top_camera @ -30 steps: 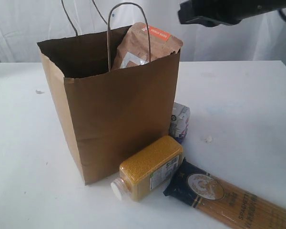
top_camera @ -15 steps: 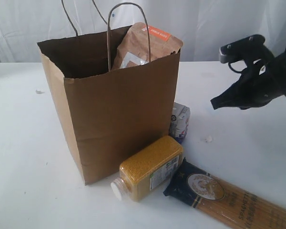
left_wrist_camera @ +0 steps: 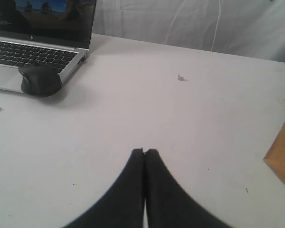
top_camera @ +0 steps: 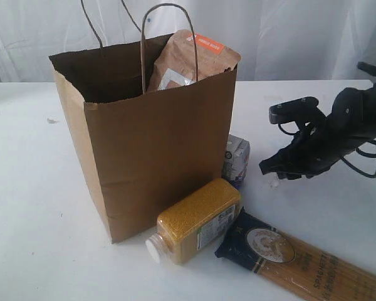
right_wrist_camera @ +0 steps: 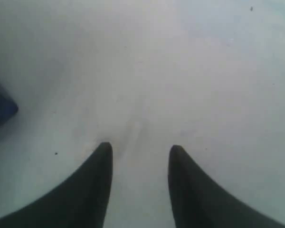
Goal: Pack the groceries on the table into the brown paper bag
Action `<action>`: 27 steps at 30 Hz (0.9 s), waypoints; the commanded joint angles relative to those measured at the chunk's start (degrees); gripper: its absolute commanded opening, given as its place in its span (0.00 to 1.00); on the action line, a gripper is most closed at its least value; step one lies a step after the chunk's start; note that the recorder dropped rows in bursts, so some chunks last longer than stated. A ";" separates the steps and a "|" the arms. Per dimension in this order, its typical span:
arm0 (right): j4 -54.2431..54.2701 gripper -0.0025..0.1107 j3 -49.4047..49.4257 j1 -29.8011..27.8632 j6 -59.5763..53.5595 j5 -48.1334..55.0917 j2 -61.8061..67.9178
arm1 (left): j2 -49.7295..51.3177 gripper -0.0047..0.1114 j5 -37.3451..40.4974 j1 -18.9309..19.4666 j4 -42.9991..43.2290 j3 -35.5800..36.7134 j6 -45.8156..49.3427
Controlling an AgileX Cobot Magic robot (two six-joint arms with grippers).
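The brown paper bag (top_camera: 156,157) stands upright on the white table (top_camera: 37,207), with the brown pouch with orange label (top_camera: 189,59) sticking out of its top. The yellow-grain bottle (top_camera: 195,219) lies on its side at the bag's front corner. Beside it lies the long spaghetti pack (top_camera: 307,263). The small white-blue carton (top_camera: 237,160) peeks out behind the bag's right side. My right gripper (top_camera: 267,169) hangs low over the table to the right of the carton, open (right_wrist_camera: 140,148) and empty. My left gripper (left_wrist_camera: 145,151) is shut over bare table, with the bag's corner (left_wrist_camera: 282,156) off to one side.
A laptop (left_wrist_camera: 33,42) and a black mouse (left_wrist_camera: 40,80) lie on the table beyond the left gripper. A small scrap (left_wrist_camera: 180,77) lies on the tabletop. A dark blue corner of something (right_wrist_camera: 0,111) shows at the edge of the right wrist view. White curtains hang behind the table.
My right arm has come down from above the bag to just over the table, right of the carton. Its jaws have opened.
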 commanded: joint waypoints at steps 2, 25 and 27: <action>10.96 0.35 -1.00 -0.43 -10.74 0.37 0.72 | -0.42 0.04 -0.11 0.09 0.69 0.06 0.00; 11.96 0.02 -2.09 -0.43 -13.95 5.49 0.94 | -0.42 0.04 -0.11 0.09 0.69 0.06 0.00; 11.96 0.02 -2.44 -0.43 -13.82 7.51 -0.83 | -0.42 0.04 -0.11 0.09 0.69 0.06 0.00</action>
